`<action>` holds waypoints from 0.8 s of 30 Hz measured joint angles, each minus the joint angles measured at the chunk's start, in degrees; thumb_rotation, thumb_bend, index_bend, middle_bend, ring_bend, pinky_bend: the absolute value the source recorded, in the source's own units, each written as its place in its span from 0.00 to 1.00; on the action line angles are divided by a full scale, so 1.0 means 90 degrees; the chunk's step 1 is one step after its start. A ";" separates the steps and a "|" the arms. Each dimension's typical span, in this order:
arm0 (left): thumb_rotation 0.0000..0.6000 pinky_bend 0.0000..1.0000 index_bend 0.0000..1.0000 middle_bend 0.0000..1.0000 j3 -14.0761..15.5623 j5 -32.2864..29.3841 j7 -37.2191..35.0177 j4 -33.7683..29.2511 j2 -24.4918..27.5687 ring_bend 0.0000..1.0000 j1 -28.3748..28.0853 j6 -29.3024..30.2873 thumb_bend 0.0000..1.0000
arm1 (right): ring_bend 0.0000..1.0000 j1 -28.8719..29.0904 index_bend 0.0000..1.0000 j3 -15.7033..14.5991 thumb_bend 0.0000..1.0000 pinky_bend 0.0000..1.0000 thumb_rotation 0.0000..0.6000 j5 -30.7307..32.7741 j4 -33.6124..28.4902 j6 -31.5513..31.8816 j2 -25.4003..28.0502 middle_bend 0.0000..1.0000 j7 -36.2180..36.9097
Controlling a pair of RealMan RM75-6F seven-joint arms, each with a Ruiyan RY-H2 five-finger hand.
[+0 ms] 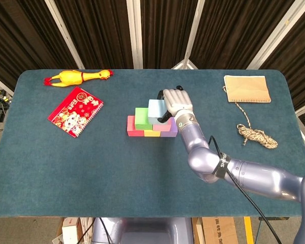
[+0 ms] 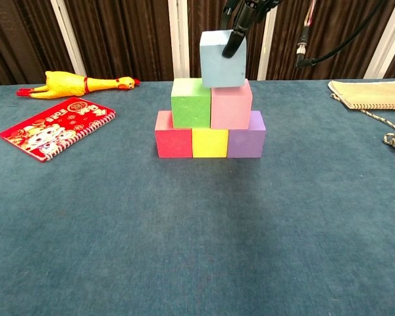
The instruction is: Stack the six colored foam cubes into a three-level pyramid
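The table (image 2: 184,250) is covered in dark teal cloth. The bottom cubes are red (image 2: 173,142), yellow (image 2: 209,143) and purple (image 2: 246,141); above them sit a green cube (image 2: 190,104) and a pale pink cube (image 2: 232,107), with a light blue cube (image 2: 222,60) held above them. The right hand (image 1: 176,103) is silver-grey. The rubber chicken (image 1: 77,77) is yellow with red accents, the notebook (image 1: 75,111) red with a cartoon pattern, the spiral notepad tan, and the cord (image 1: 256,135) beige.

Blue cube (image 2: 222,59) held tilted above pyramid (image 2: 210,120)
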 measured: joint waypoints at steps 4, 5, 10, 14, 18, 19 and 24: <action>1.00 0.00 0.08 0.10 0.0012 0.0011 0.0007 0.0005 -0.0008 0.00 -0.0011 -0.0027 0.27 | 0.23 0.0058 0.49 -0.0002 0.37 0.00 1.00 -0.0044 0.0023 0.0043 0.0017 0.44 0.0059; 1.00 0.00 0.08 0.10 0.0015 0.0011 0.0010 0.0007 -0.0010 0.00 -0.0014 -0.0036 0.27 | 0.23 0.0078 0.49 -0.0001 0.37 0.00 1.00 -0.0046 0.0032 0.0054 0.0026 0.44 0.0066; 1.00 0.00 0.08 0.10 0.0014 0.0017 0.0016 0.0017 -0.0028 0.00 -0.0024 -0.0043 0.27 | 0.23 0.0112 0.49 -0.0002 0.37 0.00 1.00 -0.0019 0.0095 0.0024 0.0038 0.44 0.0140; 1.00 0.00 0.08 0.10 0.0007 0.0013 0.0022 0.0014 -0.0036 0.00 -0.0023 -0.0030 0.27 | 0.23 0.0140 0.49 -0.0015 0.37 0.00 1.00 -0.0001 0.0157 -0.0028 0.0009 0.44 0.0184; 1.00 0.00 0.08 0.10 -0.0020 -0.0008 -0.0029 0.0046 -0.0023 0.00 -0.0005 0.0001 0.27 | 0.23 0.0193 0.49 -0.0015 0.37 0.00 1.00 0.0004 0.0249 -0.0105 -0.0092 0.44 0.0245; 1.00 0.00 0.08 0.10 -0.0022 -0.0018 -0.0037 0.0052 -0.0012 0.00 -0.0001 -0.0013 0.27 | 0.23 0.0209 0.49 -0.0020 0.37 0.00 1.00 -0.0002 0.0284 -0.0116 -0.0127 0.44 0.0255; 1.00 0.00 0.10 0.10 -0.0002 -0.0129 0.0080 0.0011 0.0070 0.00 0.0007 -0.0154 0.27 | 0.23 0.0325 0.49 -0.0076 0.37 0.00 1.00 -0.0007 0.0485 -0.0156 -0.0292 0.44 0.0292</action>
